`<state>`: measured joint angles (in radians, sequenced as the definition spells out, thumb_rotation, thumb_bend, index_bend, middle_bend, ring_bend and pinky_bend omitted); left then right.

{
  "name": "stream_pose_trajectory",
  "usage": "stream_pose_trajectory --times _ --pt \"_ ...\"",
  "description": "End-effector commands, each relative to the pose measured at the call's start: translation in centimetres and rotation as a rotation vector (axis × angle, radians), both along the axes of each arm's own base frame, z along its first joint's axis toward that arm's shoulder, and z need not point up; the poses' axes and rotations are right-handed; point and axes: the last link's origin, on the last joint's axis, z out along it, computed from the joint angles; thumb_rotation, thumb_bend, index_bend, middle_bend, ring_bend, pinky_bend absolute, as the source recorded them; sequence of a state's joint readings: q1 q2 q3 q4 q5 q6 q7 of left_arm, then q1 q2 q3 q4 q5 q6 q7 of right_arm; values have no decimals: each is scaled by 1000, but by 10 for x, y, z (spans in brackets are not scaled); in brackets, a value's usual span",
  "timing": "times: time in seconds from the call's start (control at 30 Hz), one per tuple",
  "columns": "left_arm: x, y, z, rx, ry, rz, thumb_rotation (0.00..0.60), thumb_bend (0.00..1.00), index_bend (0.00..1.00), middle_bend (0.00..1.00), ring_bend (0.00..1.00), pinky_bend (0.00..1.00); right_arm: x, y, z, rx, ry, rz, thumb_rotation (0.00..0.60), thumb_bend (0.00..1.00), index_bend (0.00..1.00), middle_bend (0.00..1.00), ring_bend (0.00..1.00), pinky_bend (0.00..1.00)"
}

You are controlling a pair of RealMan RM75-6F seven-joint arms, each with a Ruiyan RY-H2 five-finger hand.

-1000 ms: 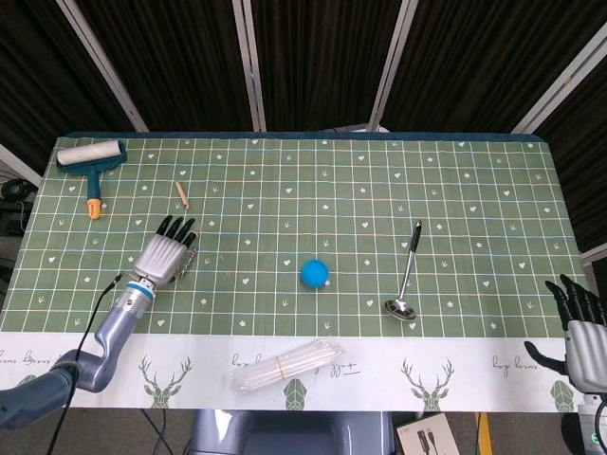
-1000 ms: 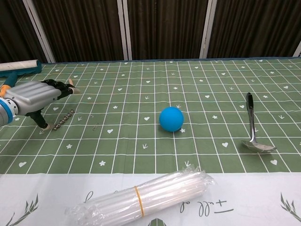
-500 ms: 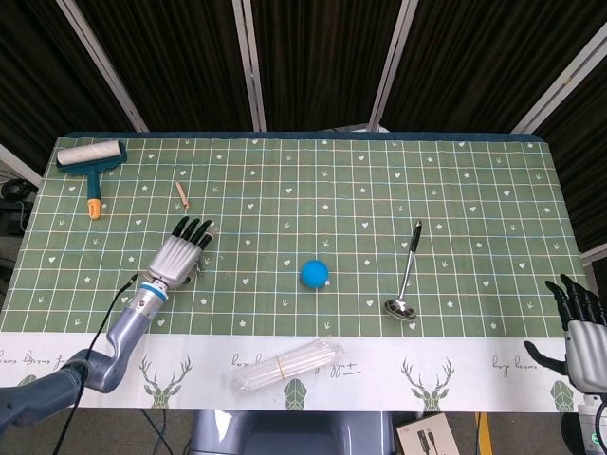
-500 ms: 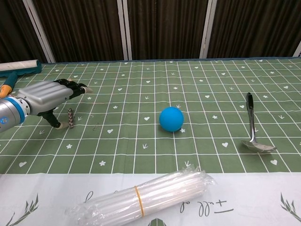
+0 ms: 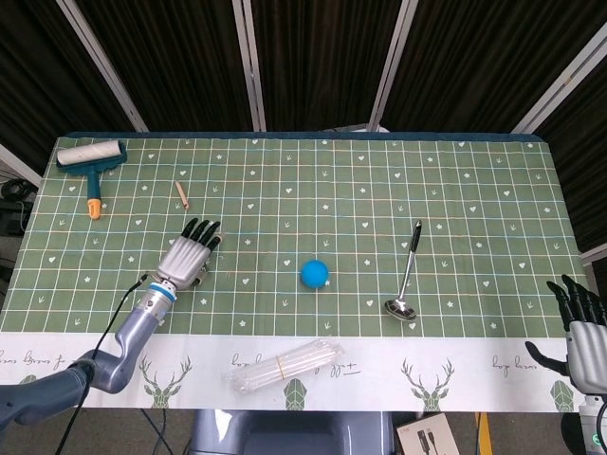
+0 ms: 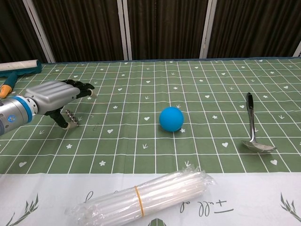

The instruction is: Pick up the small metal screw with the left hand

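Observation:
The small metal screw (image 6: 72, 117) is dark and threaded and lies on the green checked cloth at the left. My left hand (image 6: 51, 96) hovers low over it with the fingers stretched forward, and the thumb tip sits against the screw's near end. Nothing is gripped. From the head view the left hand (image 5: 190, 256) covers the screw. My right hand (image 5: 580, 332) hangs beyond the table's front right corner, fingers spread and empty.
A thin bit of metal (image 6: 96, 125) lies just right of the screw. A blue ball (image 6: 170, 118) sits mid-table and a spoon (image 6: 251, 125) at the right. A bag of straws (image 6: 141, 197) lies at the front edge. A lint roller (image 5: 91, 159) and a small stick (image 5: 182, 195) lie at the back left.
My left hand has slid to the right and slightly forward. The screw has shifted right along with the thumb and turned. The right hand has not moved.

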<state>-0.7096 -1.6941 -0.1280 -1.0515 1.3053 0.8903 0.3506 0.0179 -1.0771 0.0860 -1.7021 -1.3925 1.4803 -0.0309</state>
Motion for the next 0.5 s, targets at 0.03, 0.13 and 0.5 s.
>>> stream_pose_trajectory --times 0.03,0.13,0.5 --pt "1 1 3 -5 3 8 600 239 383 0 0 0 0 0 0 0 2 1 600 101 77 0 0 67" --pt "1 2 4 -17 12 18 600 241 437 0 0 0 0 0 0 0 2 1 600 100 77 0 0 67" --pt "4 2 4 -53 56 7 600 241 453 0 0 0 0 0 0 -3 4 -2 600 101 77 0 0 67"
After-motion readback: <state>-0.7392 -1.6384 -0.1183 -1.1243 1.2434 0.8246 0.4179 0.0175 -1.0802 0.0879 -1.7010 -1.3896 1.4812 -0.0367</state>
